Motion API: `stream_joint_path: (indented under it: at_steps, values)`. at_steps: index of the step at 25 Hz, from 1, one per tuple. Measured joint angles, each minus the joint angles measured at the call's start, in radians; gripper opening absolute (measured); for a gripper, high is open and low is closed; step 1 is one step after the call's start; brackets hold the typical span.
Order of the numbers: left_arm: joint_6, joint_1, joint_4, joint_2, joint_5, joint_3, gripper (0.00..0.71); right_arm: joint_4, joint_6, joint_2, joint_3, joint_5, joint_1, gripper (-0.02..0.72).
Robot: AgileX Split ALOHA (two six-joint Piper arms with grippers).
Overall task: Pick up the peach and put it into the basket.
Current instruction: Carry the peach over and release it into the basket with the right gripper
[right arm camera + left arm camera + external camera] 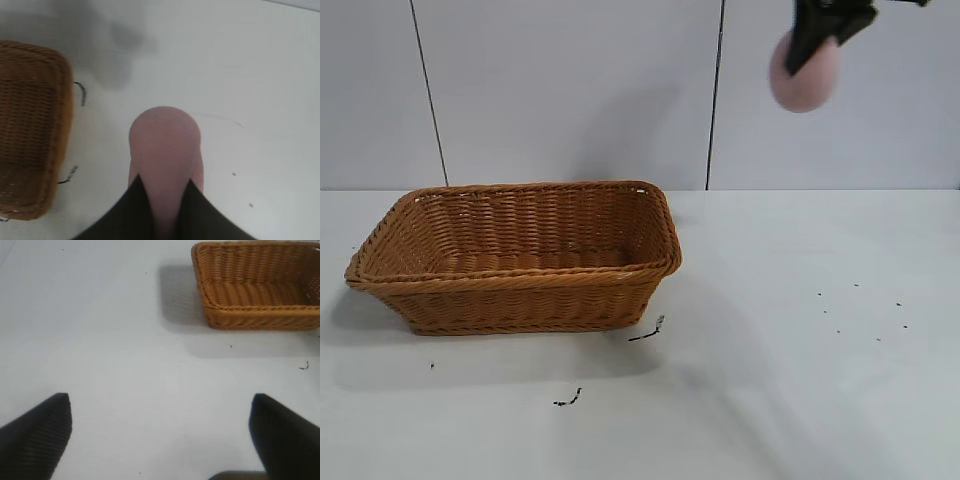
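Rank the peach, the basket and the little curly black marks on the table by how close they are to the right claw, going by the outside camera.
1. Peach: clamped in the right gripper, high at upper right.
2. Basket: on the table, down to the left; too close to call with the marks.
3. Black marks: on the table by the basket's front corner.
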Motion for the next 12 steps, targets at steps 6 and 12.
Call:
stream_joint_path:
  at_steps: [6, 12]
  values:
    - [0.0, 0.0, 0.0, 0.0, 0.0, 0.0, 0.693, -0.023, -0.002, 0.113, -0.002, -0.131, 0.112, 0.023]
    - [0.0, 0.0, 0.0, 0.0, 0.0, 0.0, 0.693, -0.03, -0.001, 0.275, -0.002, -0.22, 0.113, 0.023]
